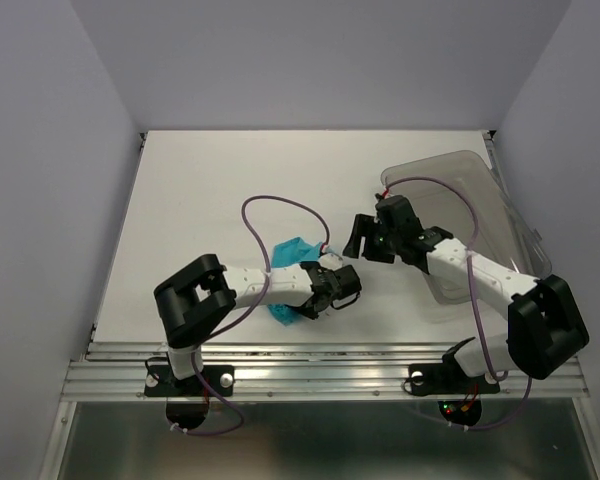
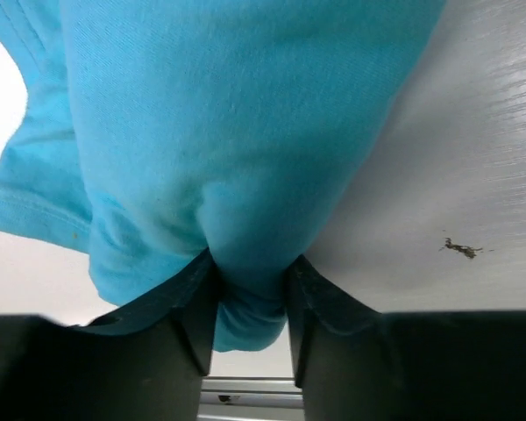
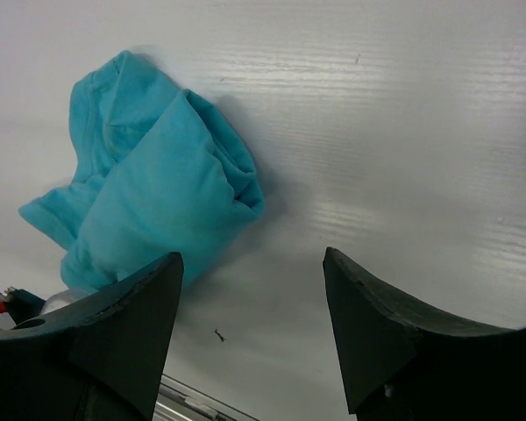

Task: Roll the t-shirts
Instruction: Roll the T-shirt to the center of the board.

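Left gripper (image 2: 250,289) jaws pinch t-shirt (image 2: 228,132) end, loosely perhaps; fabric in loose, rumpled bundle on tabletop (image 2: 473,132). Right gripper (image 3: 252,263) jaws wide, empty.

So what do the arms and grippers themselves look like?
Both arms are white links with chunky black joint housings. A thin purple cable loops along the left arm, another along the right arm. The left gripper and right gripper are black, with wedge-shaped fingers.
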